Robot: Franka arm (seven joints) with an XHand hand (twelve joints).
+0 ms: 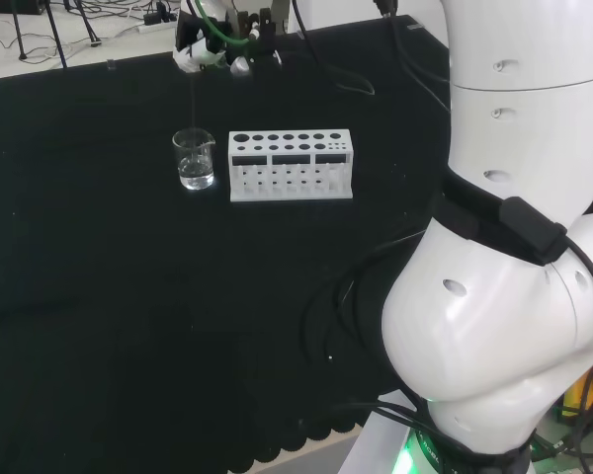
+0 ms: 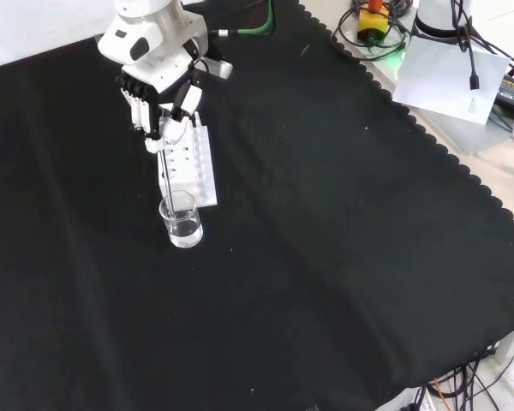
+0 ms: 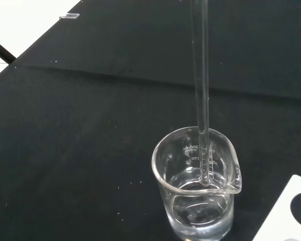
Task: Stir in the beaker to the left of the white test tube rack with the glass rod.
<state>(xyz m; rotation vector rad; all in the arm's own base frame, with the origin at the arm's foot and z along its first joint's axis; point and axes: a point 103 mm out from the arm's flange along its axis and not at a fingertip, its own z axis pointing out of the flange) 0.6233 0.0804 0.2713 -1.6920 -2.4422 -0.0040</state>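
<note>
A clear glass beaker [image 1: 195,160] [image 2: 182,219] [image 3: 196,186] with a little clear liquid stands on the black cloth, left of the white test tube rack [image 1: 291,165] in the head view. The hand [image 1: 222,39] [image 2: 161,103] hangs above the beaker, fingers curled round the top of a thin glass rod [image 1: 192,99] [image 2: 164,175] [image 3: 201,90]. The rod hangs upright. In the wrist view its lower end sits inside the beaker, near the liquid surface. In the front view the rack [image 2: 191,164] lies just behind the beaker, under the hand.
The arm's big white links [image 1: 514,247] stand at the right of the head view. Cables and a white sheet [image 2: 450,73] lie off the cloth's far right edge in the front view. Black cloth spreads around the beaker and rack.
</note>
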